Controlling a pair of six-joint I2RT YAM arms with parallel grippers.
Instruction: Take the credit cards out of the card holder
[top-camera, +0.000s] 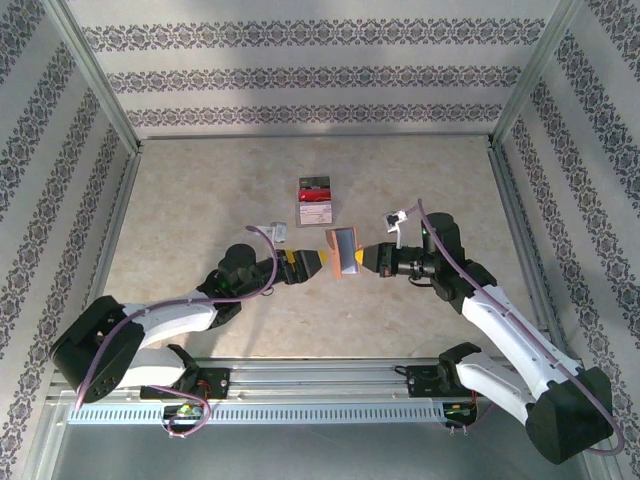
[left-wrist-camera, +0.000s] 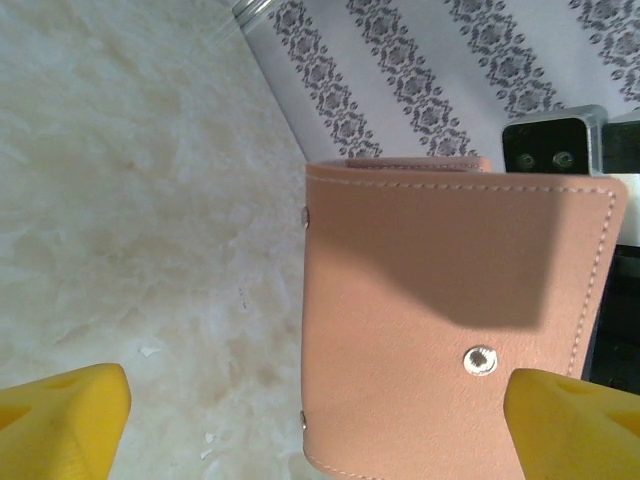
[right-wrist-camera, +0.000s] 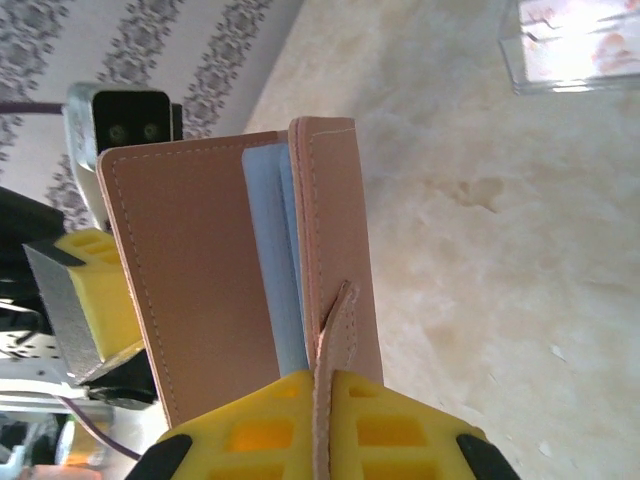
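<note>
Yellow-fingered left gripper (top-camera: 316, 263) at 9 o'clock of the card holder (top-camera: 345, 252), jaws spread wide. Salmon holder upright mid-table, slightly ajar, grey-blue lining visible. At its 3 o'clock, right gripper (top-camera: 360, 258), jaws clamped on the holder's strap (right-wrist-camera: 335, 330) edge. Clear plastic box on the marble tabletop (top-camera: 200, 200) at 12 o'clock, apart.

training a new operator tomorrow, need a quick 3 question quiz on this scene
1. True or false: the left gripper is clamped on the card holder.
2. Which gripper holds the card holder? A left, B right, C both.
3. Fill in: the holder's inner lining is pale ___.
Key: 1 false, its jaws stand open either side; 2 B, the right gripper pinches it; 3 blue.
</note>
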